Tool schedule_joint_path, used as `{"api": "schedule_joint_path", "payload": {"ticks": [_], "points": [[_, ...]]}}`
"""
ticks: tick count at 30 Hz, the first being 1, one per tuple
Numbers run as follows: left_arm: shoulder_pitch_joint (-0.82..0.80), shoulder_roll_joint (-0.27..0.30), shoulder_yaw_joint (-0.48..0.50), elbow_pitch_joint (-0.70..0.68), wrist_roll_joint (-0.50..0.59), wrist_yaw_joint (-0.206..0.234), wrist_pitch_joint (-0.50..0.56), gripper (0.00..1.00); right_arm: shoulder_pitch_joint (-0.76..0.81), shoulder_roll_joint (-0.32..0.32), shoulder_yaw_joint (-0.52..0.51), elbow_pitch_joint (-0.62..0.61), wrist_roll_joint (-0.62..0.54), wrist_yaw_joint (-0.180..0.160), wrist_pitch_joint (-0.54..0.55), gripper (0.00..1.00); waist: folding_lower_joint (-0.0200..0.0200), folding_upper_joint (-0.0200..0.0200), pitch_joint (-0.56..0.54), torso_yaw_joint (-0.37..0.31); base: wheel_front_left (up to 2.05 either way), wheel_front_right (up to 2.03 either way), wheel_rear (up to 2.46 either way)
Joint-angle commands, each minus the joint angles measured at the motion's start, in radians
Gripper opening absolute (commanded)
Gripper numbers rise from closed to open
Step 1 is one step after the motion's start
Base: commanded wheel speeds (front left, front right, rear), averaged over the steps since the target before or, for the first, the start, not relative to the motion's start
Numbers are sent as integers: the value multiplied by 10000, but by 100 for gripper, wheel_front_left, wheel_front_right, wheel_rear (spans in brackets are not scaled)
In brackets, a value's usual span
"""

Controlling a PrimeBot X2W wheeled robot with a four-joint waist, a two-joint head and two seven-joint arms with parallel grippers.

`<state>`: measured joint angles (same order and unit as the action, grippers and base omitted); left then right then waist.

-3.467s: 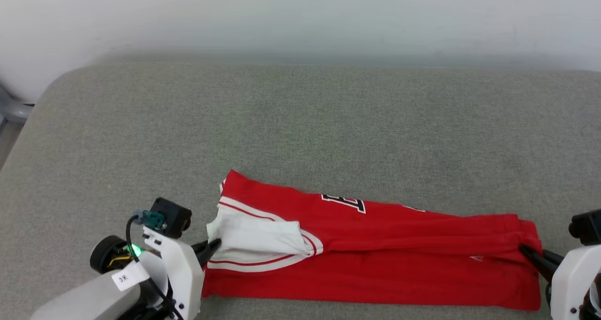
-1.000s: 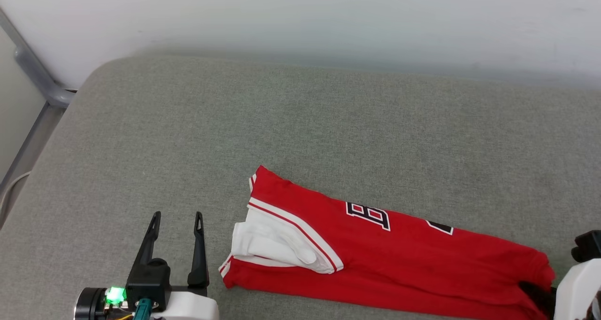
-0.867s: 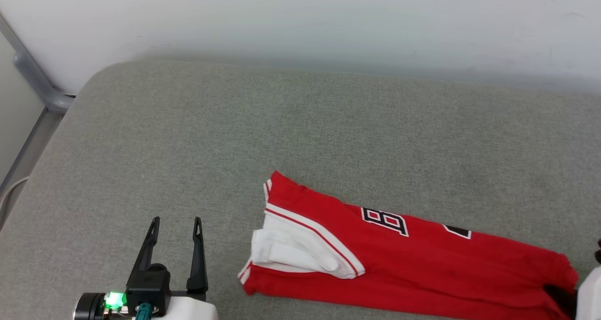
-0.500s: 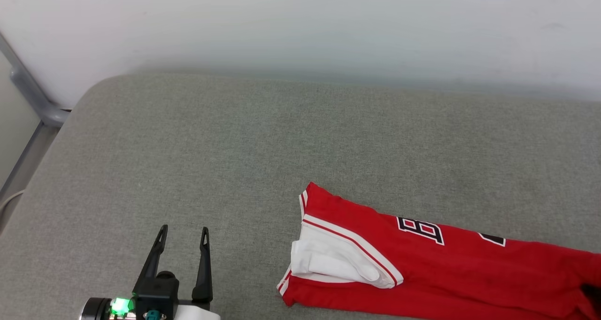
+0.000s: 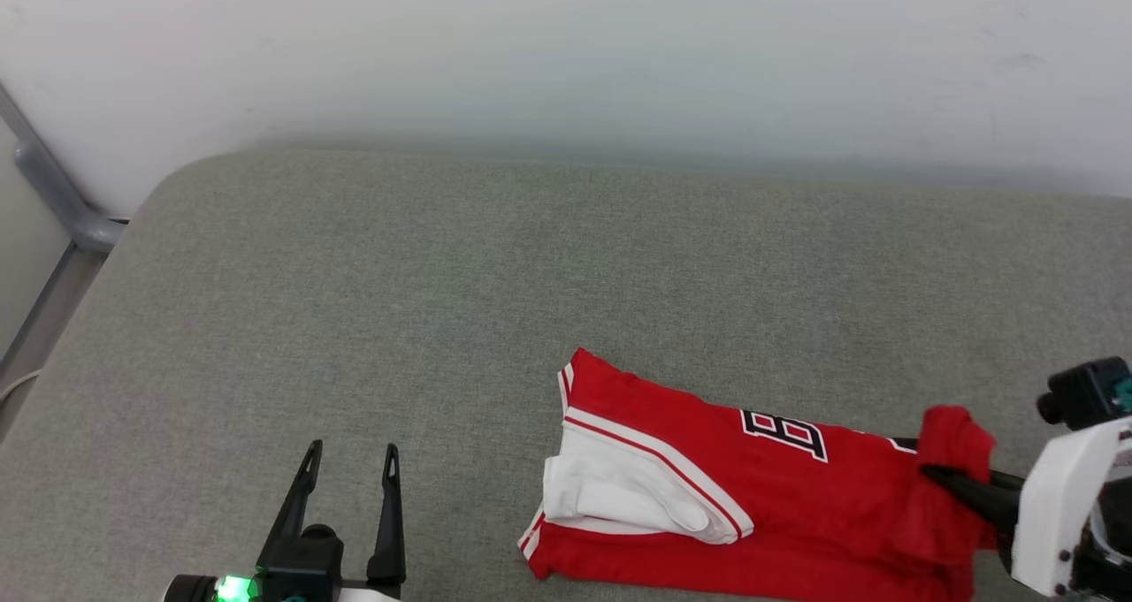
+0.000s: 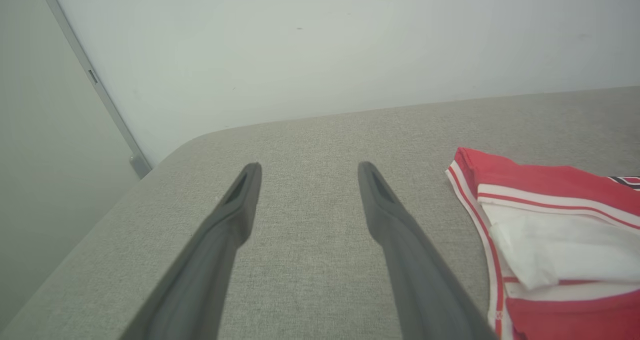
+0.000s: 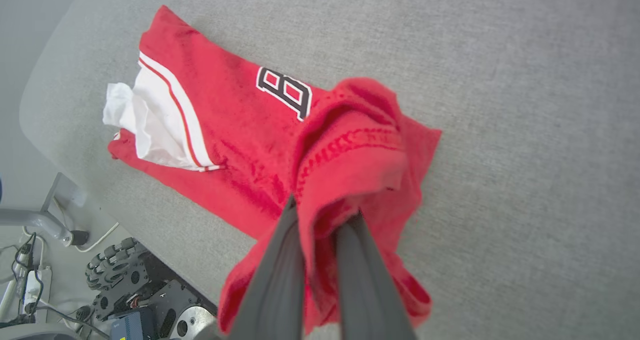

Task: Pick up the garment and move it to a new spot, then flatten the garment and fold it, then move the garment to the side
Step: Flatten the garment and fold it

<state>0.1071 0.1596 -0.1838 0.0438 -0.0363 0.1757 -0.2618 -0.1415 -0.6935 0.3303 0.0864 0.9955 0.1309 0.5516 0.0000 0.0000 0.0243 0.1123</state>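
Pinching a bunch of red cloth, your right gripper [image 5: 937,476] has its two fingers drawn close together on the garment [image 5: 707,478] at the end away from the white sleeve [image 5: 619,496]. In the right wrist view the right gripper [image 7: 320,215] holds a stitched edge that drapes over both fingers, and that end stands raised off the surface and doubled back over the rest of the garment [image 7: 240,130]. The remainder lies flat as a long folded strip. The sleeve is tucked on top at its left end, bordered by red-and-white stripe trim. A black, white-outlined letter B [image 5: 784,432] shows on the top layer; the next character is partly covered by the raised bunch.

Your left gripper [image 5: 351,450] has its fingers spread wide over bare fabric, to the left of the garment and apart from it. The left wrist view shows the left gripper [image 6: 308,168] the same way, with the garment [image 6: 550,180] to the right of its fingers.

All of it rests on a grey cushion [image 5: 442,275] against a pale wall [image 5: 531,54].
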Motion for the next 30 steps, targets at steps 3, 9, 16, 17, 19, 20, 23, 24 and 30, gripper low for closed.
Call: {"api": "schedule_joint_path", "payload": {"ticks": [3,9,16,17,19,20,23,24,30], "points": [[-130,-60,77,35,41,-84,-44,100,-458,595,253,-519,-454,-5,317,0,0,0,142,104,0,0,0],[-412,-237,185,86,38,-236,-44,100,-1958,2201,1556,-551,-1393,-6,525,0,0,0,519,313,0,0,0],[-644,-342,216,123,90,-342,-36,100,-3226,3386,2817,593,-2187,-6,113,0,0,0,808,464,0,0,0],[-702,-358,212,124,81,-354,-36,100,-3448,3562,2991,880,-2301,-5,39,0,0,0,868,495,0,0,0],[-786,-392,200,134,110,-403,-36,100,-3833,3888,3349,1490,-2521,-5,-112,0,0,0,967,563,0,0,0],[-815,-412,191,146,123,-412,-35,100,-4003,4050,3496,1829,-2600,-5,-202,0,0,0,1019,597,0,0,0],[-940,-486,175,163,147,-439,-36,100,-4408,4429,3871,2882,-2829,-5,-429,0,0,0,1178,697,0,0,0],[-990,-559,152,195,158,-483,-35,100,-4630,4697,4186,3982,-2985,-6,-694,0,0,0,1317,808,0,0,0],[-1041,-630,218,238,160,-493,-35,100,-4772,4905,4756,5510,-3185,-11,-1425,0,0,0,1408,884,0,0,0]]}}
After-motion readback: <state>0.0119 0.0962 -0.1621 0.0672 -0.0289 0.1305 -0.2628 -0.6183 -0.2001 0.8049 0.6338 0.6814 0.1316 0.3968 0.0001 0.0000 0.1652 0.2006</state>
